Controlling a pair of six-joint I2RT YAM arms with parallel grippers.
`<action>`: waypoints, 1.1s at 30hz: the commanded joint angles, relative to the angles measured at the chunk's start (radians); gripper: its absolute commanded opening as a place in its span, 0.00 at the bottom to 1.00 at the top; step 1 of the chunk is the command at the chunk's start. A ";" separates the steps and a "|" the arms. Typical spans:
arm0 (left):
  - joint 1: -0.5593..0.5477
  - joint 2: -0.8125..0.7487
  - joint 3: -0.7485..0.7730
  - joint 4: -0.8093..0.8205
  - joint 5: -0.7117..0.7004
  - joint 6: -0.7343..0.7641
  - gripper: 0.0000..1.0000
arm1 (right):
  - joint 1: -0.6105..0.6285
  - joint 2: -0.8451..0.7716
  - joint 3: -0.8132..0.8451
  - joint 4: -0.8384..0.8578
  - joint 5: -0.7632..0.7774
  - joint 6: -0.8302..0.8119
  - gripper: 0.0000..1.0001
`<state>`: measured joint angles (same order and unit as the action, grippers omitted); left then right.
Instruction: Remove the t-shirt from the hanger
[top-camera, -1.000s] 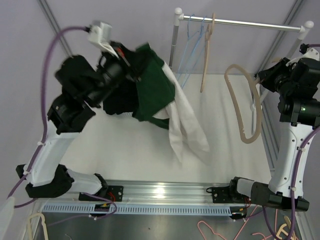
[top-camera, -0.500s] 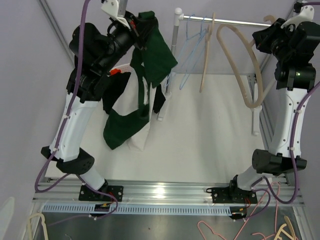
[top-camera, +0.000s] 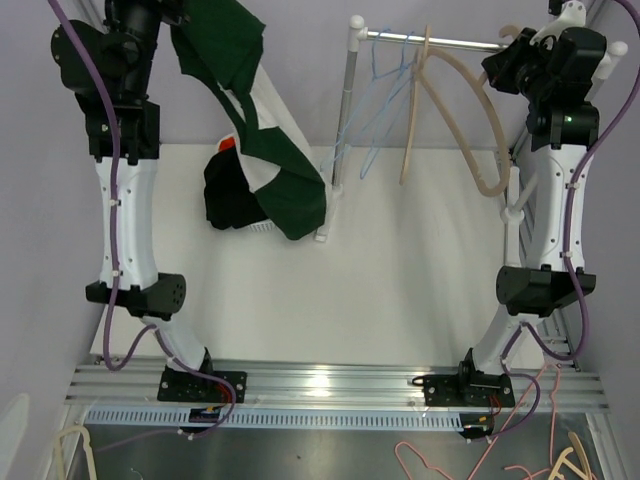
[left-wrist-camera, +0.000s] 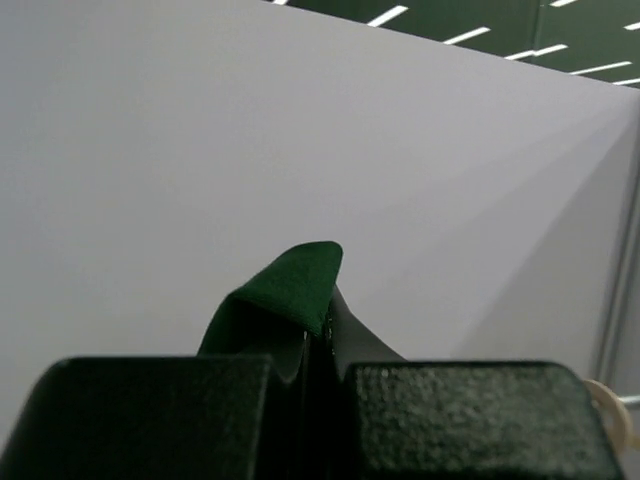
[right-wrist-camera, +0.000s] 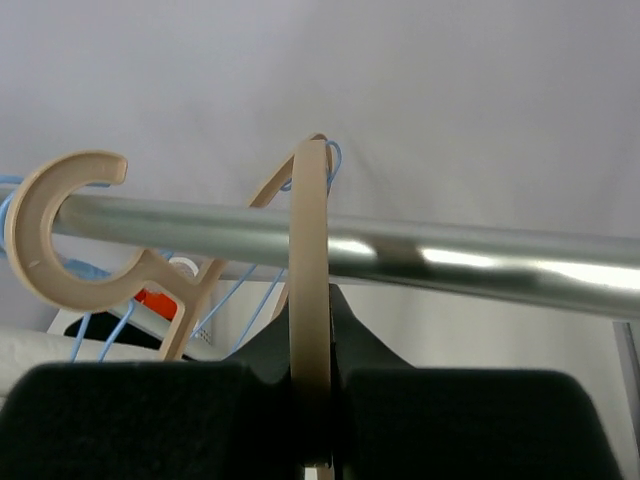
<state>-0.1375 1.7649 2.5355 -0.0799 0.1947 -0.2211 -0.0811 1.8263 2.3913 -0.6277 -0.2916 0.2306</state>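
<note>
Within the last sec the t-shirt (top-camera: 225, 50) has been hoisted high at far left, pinched in the left jaws, which are shut on a green fold; its lower end is hung by a dark pile (top-camera: 225, 200) on the tabletop (top-camera: 400, 280). The bare hanger (right-wrist-camera: 310, 300) has been raised to the rail (right-wrist-camera: 450, 250), w/ the right jaws clamped on it. Shirt & hanger are well apart, so removal is judged done.
</note>
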 joint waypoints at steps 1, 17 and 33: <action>0.093 0.086 0.042 0.143 0.016 -0.109 0.01 | 0.021 0.043 0.106 0.022 0.022 -0.017 0.00; 0.161 0.309 -0.361 0.161 -0.002 -0.248 0.01 | 0.129 0.120 0.125 -0.033 0.111 -0.051 0.00; 0.003 0.372 -0.615 -0.239 -0.173 -0.474 0.01 | 0.155 0.028 -0.017 -0.038 0.181 -0.065 0.19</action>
<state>-0.1665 2.1101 1.9568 -0.1730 0.1066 -0.5632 0.0708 1.8931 2.3974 -0.6308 -0.1421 0.1806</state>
